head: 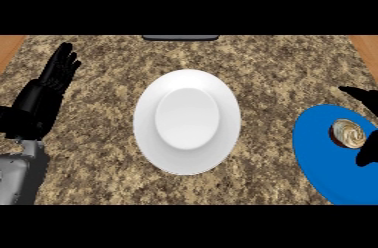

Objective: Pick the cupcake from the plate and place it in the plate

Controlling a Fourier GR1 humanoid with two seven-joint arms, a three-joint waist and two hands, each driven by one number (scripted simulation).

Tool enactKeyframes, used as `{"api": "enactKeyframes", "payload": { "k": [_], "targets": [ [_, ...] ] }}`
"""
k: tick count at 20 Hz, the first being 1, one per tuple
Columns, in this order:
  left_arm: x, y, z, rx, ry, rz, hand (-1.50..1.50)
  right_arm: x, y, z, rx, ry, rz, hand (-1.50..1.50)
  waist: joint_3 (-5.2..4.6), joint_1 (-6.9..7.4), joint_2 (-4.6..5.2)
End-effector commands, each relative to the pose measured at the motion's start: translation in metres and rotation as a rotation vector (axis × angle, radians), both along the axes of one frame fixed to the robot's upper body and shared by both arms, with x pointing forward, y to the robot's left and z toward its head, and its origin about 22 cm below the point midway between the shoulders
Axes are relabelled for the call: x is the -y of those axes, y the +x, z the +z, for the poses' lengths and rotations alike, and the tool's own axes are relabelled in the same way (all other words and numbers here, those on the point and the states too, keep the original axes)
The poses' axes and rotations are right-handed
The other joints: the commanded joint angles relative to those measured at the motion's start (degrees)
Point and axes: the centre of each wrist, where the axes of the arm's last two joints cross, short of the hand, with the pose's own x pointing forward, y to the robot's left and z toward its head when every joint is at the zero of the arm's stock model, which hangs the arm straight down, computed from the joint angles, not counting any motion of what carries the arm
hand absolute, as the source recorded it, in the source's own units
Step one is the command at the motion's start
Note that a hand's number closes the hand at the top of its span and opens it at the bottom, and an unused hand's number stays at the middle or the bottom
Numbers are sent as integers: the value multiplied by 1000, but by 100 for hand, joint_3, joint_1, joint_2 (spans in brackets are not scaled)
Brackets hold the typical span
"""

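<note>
In the head view we see a white plate (187,157) at the middle of the speckled counter (96,142). Well to the right of the white plate lies a blue plate (317,157), cut by the view's edge, and the cupcake (348,132) sits on it, upright. The right hand (368,156) comes in beyond the cupcake. One dark part lies just at its near right side, another farther back and clear of it, so the fingers stand apart, not closed round it. Left of the white plate the left hand (48,87) rests – fingers straight, slightly spread, holding nothing.
</note>
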Motion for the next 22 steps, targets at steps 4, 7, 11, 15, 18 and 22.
{"api": "enactKeyframes", "payload": {
  "k": [4,7,11,15,18,22],
  "targets": [
    [2,-13,-1,8,10,8,0,-3,-10,-18,-45,-14,-9,-150,-1,-27,-13],
    [11,-5,5,13,33,5,0,7,-8,-51,-58,6,0,-150,2,-21,-4],
    [-2,11,8,-18,27,6,0,23,-4,-74,-102,0,-2,-150,3,-18,5],
    [6,-17,-5,-13,-4,-10,0,34,1,-65,-104,-31,-27,-150,1,-6,-10],
    [4,1,-1,-14,14,-1,0,17,4,-92,-111,-84,-19,-150,1,-15,-4],
    [-2,-3,-2,-2,5,-13,0,15,14,-88,116,-17,45,150,5,33,4]
  ]
}}
